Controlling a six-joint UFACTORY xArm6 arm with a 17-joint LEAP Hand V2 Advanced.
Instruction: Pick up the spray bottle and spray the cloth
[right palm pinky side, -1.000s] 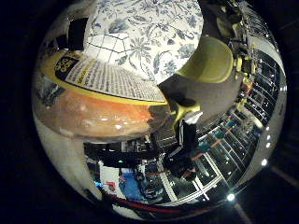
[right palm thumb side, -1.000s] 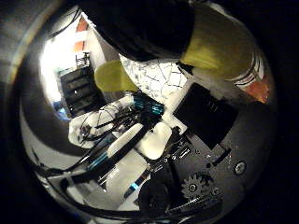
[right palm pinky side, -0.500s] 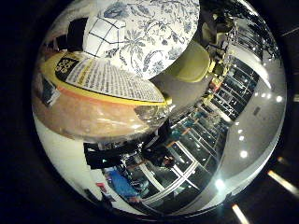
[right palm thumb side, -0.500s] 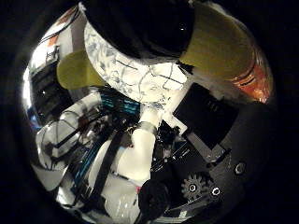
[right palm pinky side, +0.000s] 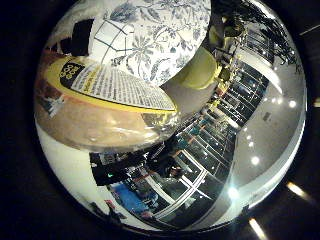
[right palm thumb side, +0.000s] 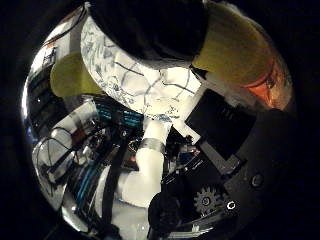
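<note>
The spray bottle (right palm pinky side: 100, 115), clear with orange liquid and a yellow printed label, lies right against my palm and fills much of the little finger side view. Its yellow label and orange body (right palm thumb side: 240, 60) also show in the thumb side view, next to a black part (right palm thumb side: 150, 25) that curls across it. My right hand (right palm thumb side: 225, 170) is shut on the bottle and holds it off the table. The white cloth (right palm pinky side: 200, 72) with dark check lines lies on the table's white and blue flowered cover (right palm pinky side: 150, 35), some way from the bottle.
Beyond the table edge stand glass-fronted racks and shelving (right palm pinky side: 210, 145) under ceiling lights (right palm pinky side: 255, 160). The robot's white arm (right palm thumb side: 150, 165) reaches in behind the hand.
The whole picture has turned in both views, so the hand has tilted with the bottle. The bottle stays in the same place against the palm. The table cover now fills more of the view.
</note>
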